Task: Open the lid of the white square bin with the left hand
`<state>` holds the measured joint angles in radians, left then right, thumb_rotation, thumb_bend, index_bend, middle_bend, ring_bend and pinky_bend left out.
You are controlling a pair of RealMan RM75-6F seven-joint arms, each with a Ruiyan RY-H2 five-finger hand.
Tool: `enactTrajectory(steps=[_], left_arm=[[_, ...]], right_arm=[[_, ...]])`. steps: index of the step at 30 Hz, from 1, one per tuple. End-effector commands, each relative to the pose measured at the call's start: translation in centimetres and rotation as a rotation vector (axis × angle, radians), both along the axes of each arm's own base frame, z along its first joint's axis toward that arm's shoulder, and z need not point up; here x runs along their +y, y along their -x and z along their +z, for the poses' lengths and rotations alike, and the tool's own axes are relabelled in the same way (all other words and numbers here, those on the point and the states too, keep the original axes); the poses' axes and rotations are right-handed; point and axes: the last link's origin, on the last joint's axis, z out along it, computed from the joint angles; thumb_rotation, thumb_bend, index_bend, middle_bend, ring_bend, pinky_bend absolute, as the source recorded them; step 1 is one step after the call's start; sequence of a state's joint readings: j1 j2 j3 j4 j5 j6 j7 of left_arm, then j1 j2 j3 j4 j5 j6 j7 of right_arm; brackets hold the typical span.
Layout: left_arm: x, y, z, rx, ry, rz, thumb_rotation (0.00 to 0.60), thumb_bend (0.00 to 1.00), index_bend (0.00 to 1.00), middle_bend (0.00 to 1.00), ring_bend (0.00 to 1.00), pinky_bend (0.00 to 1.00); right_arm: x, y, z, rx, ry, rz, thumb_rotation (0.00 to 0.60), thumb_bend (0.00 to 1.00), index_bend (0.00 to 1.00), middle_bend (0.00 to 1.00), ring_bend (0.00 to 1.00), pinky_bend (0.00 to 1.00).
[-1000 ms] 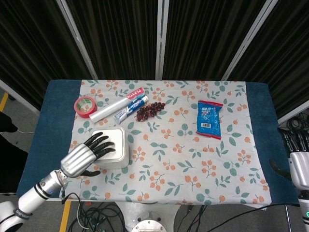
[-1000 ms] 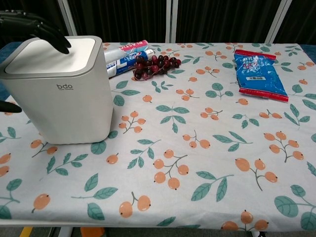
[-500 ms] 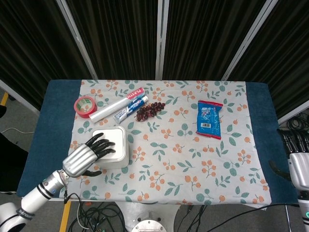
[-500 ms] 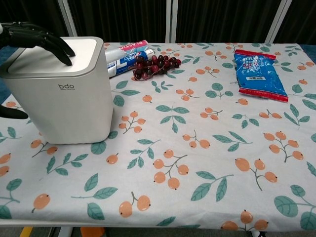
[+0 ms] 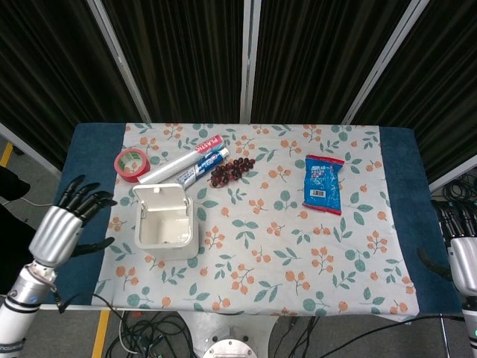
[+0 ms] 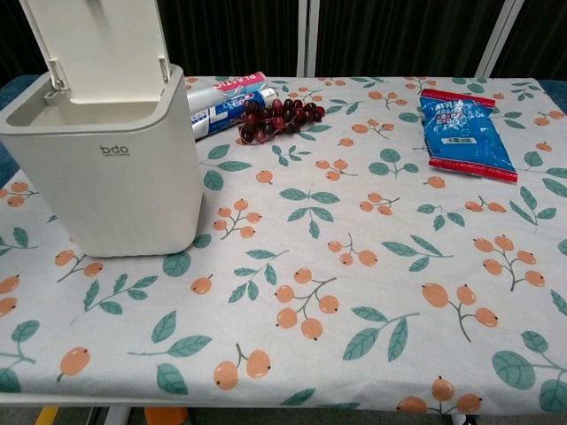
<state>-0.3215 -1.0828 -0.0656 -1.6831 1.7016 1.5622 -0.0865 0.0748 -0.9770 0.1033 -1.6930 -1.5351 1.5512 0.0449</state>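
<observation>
The white square bin point(image 5: 166, 230) is seen near the left edge of the floral cloth on the tabletop point(image 5: 402, 160), its lid point(image 6: 96, 40) standing upright on the hinge at the rear rim and the interior left exposed. The left robot hand point(image 5: 65, 224) is held off to the left of the bin, over the blue border, well apart from it, with fingers spread and nothing held. The right robot hand point(image 5: 462, 253) is partly cut off at the right edge; it is open and holds nothing. Behind the bin are placed a red tape roll point(image 5: 131, 164), a plastic wrap box point(image 5: 181, 164), a toothpaste tube point(image 5: 201, 168) and a grape bunch point(image 5: 229, 171). A blue snack packet point(image 5: 323, 183) is laid farther right.
</observation>
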Motion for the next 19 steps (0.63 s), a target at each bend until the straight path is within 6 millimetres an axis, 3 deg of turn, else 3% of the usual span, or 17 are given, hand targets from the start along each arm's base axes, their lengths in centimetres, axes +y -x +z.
enactTrajectory(steps=[1, 5, 11, 15, 19], left_arm=[[-0.6, 1.8, 1.5, 0.007, -0.055, 0.077, 0.6, 0.02, 0.3, 0.24, 0.15, 0.03], [-1.5, 5.0, 1.8, 0.077, -0.079, 0.23, 0.6, 0.02, 0.3, 0.24, 0.15, 0.03], [-4.1, 8.9, 0.0, 0.126, -0.039, 0.449, 0.6, 0.02, 0.3, 0.24, 0.15, 0.03], [-5.8, 10.0, -0.9, 0.149, -0.056, 0.512, 0.6, 0.02, 0.3, 0.24, 0.15, 0.03], [-6.9, 9.7, -1.4, 0.138, -0.054, 0.512, 0.6, 0.02, 0.3, 0.24, 0.15, 0.03]], right_arm=[[0.0, 0.1, -0.2, -0.002, -0.006, -0.001, 0.6, 0.14, 0.02, 0.12, 0.0, 0.0], [0.0, 0.4, -0.7, -0.01, -0.031, -0.013, 0.6, 0.14, 0.02, 0.12, 0.0, 0.0], [0.1, 0.7, -1.5, -0.04, -0.069, -0.01, 0.6, 0.14, 0.02, 0.12, 0.0, 0.0], [0.4, 0.8, -1.7, -0.059, -0.068, -0.005, 0.6, 0.14, 0.02, 0.12, 0.0, 0.0], [0.5, 0.8, -1.9, -0.062, -0.064, -0.002, 0.6, 0.14, 0.02, 0.12, 0.0, 0.0]])
